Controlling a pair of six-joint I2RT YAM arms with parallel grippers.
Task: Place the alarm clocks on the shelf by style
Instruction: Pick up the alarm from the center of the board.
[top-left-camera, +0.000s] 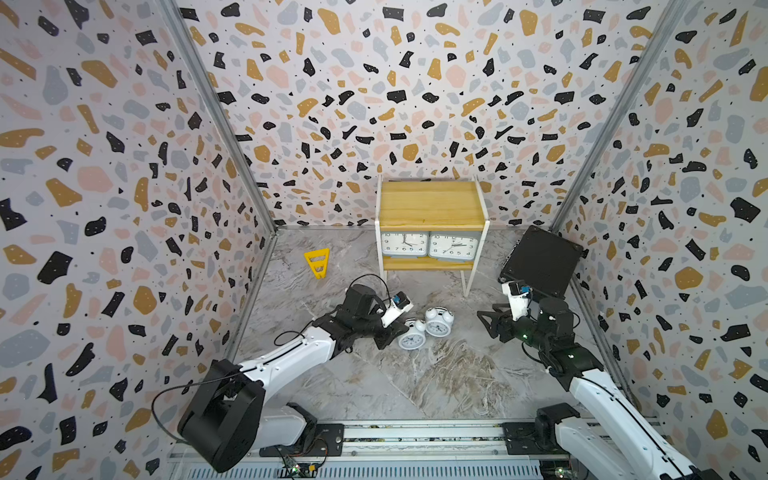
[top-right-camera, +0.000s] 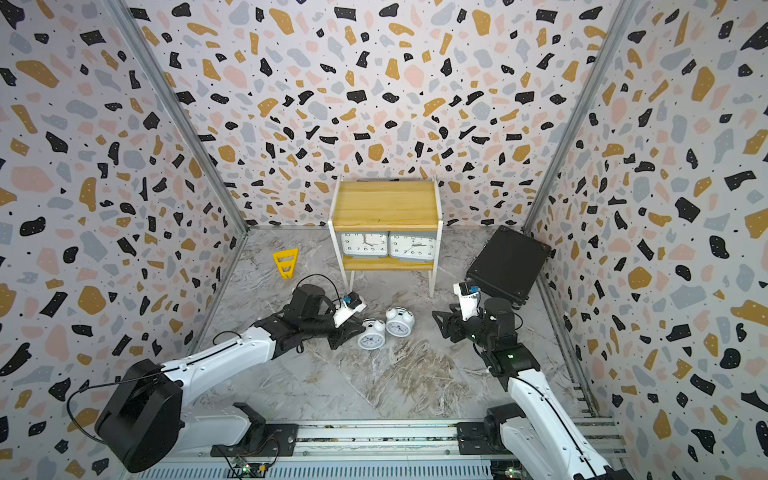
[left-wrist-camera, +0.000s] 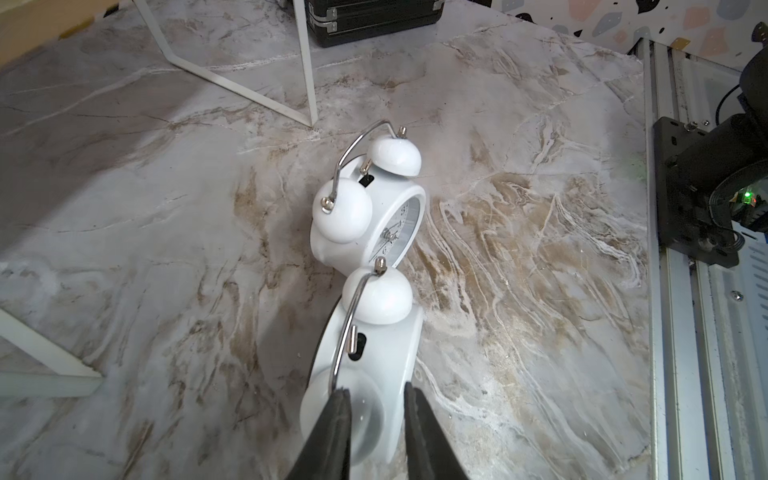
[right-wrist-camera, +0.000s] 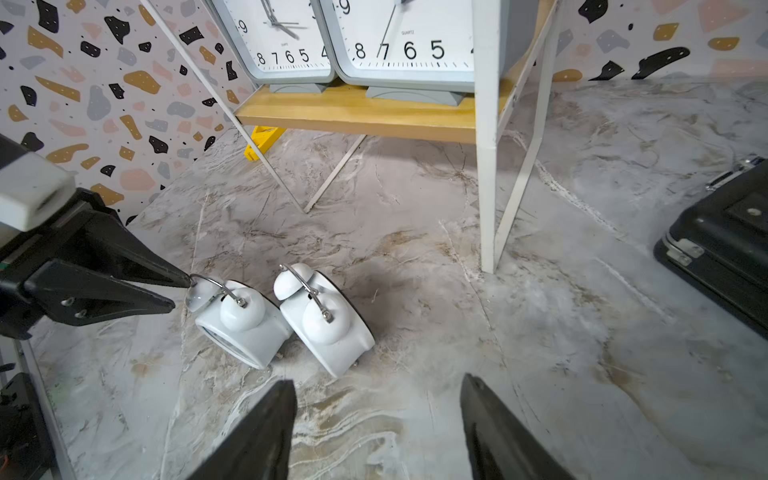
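Grey clocks (top-left-camera: 404, 244) stood side by side on the shelf's (top-left-camera: 430, 203) lower board, and two white clocks (top-left-camera: 438, 324) lay touching on the marble (top-left-camera: 436, 374) before it. The left gripper (left-wrist-camera: 376, 392) sat narrowly parted at one white clock's bell (left-wrist-camera: 345, 415), though I could not tell whether it gripped. The right gripper (right-wrist-camera: 378, 380) hung wide open and empty.

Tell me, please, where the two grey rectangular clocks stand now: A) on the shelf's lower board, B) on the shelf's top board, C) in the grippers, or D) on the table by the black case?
A: the grey rectangular clocks stand side by side on the lower board of the shelf, under its top board.
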